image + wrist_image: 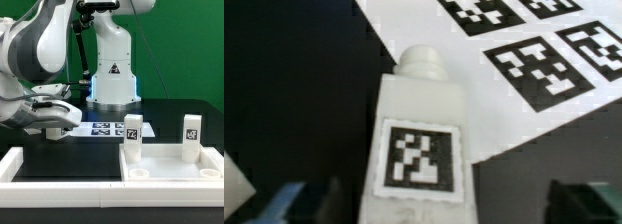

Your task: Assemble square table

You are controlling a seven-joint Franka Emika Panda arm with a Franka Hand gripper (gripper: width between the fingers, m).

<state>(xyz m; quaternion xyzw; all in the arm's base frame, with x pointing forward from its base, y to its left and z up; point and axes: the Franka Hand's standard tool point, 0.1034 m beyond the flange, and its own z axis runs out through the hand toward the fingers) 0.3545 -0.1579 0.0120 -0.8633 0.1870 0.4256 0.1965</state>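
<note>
Marker board (98, 128) lying flat on black table (75, 155) w/ white border bars (60, 190) running along table's edges, green backdrop (185, 45) hanging behind.

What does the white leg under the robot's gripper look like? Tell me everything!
The leg is a chunky white piece that looks like plastic. It has a squared body and a narrower rounded tip at one end. A black-and-white square tag sits on the face towards the camera. It seems to lie flat on the black table, with its tip by the marker board. The open gripper straddles it without seeming to touch it.
</note>
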